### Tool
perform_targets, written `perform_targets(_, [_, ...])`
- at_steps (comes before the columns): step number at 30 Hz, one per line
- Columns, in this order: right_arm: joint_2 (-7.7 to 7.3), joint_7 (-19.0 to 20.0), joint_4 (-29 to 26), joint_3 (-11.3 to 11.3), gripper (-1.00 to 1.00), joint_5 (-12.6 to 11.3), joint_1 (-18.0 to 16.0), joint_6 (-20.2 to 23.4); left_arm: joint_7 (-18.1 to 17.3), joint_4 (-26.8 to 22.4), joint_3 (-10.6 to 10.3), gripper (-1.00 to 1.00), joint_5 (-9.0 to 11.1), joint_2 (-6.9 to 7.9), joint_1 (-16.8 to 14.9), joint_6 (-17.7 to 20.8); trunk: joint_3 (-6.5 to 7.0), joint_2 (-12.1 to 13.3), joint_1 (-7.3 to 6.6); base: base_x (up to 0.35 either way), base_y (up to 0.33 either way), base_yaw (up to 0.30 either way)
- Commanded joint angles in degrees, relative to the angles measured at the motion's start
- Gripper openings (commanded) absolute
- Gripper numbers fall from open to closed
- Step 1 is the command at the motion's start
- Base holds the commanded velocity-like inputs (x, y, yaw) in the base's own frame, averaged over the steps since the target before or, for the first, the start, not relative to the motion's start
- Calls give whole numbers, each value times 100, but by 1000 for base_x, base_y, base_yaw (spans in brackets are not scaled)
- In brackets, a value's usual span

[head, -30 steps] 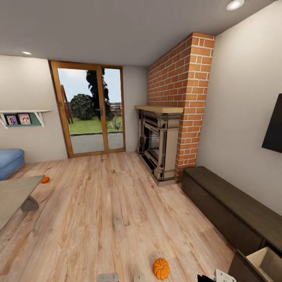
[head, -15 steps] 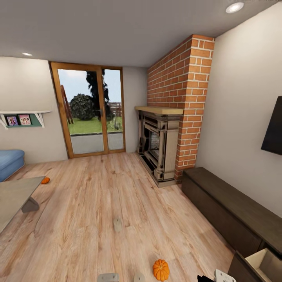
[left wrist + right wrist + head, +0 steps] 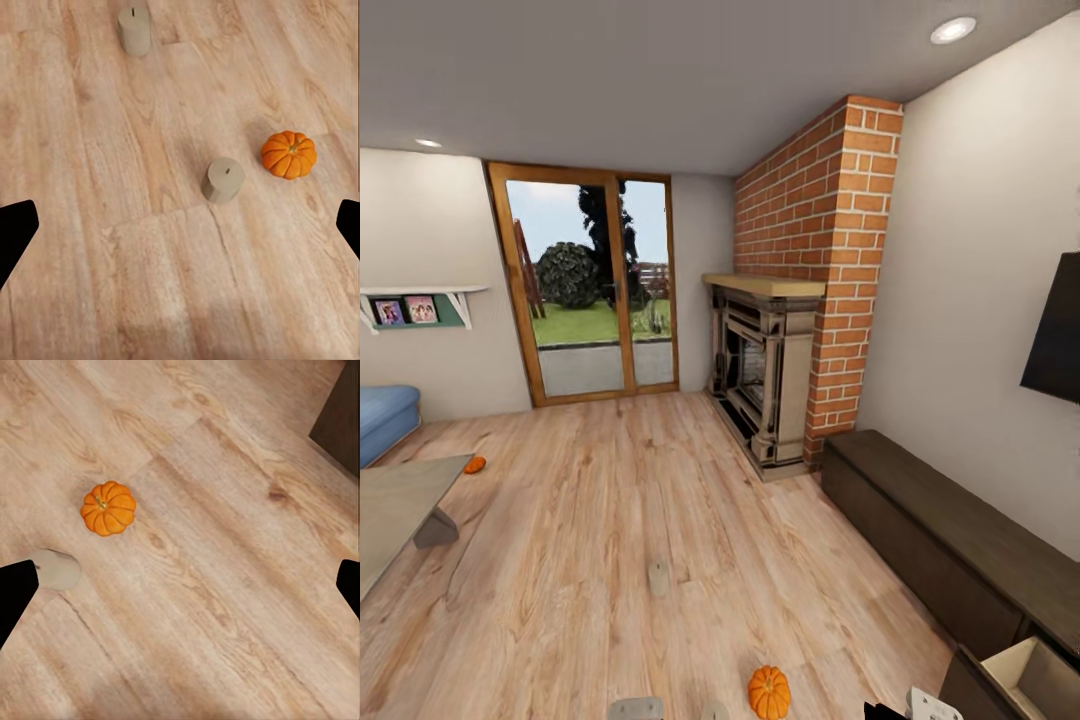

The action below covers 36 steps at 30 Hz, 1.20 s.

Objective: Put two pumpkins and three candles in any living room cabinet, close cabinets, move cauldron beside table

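Both grippers are wide open and hold nothing. Left gripper [image 3: 180, 225] hangs over the wood floor [image 3: 150, 285], with its dark fingertips far apart, and right under it stands one candle [image 3: 223, 180], just beside a pumpkin [image 3: 289, 154]. Another candle [image 3: 134, 31] stands farther off. Right gripper [image 3: 180, 585] is spread wide too, above the same pumpkin and a bit of the near candle. From the head, the near pumpkin sits low on the floor close to the robot, the far candle stands in the middle of the floor, and a second pumpkin [image 3: 475, 464] lies near the corner of the table [image 3: 395, 505]. The cabinet [image 3: 950, 535] runs along the wall past the fireplace [image 3: 765, 375], and one drawer [image 3: 1025, 675] at its near end is pulled open, showing its pale inside. Since a second ago, the whole picture has slid a little, so the robot's head or base has moved; the things have stayed put. I think the robot is lining up to pick up the near candle or pumpkin. Nothing is in the cabinet yet, as far as I can see.
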Motion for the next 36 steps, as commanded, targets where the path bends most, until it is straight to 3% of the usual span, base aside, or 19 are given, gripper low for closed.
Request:
perform_targets(1, [2, -16, -13, -6, 100, -24, -1, 28, 46, -9, -30, 100, 45, 5, -4, 16, 17, 36, -22, 0, 0, -117])
perform_targets(12, [0, -16, -13, -5, 100, -25, -1, 28, 38, -8, -30, 100, 35, 5, -4, 18, 288, 477, -264, 0, 0, -130])
perform_targets(36, [4, -16, -13, -5, 100, -25, -1, 28, 38, -9, -30, 100, 35, 5, -5, 17, 727, 1440, -791, 0, 0, -6])
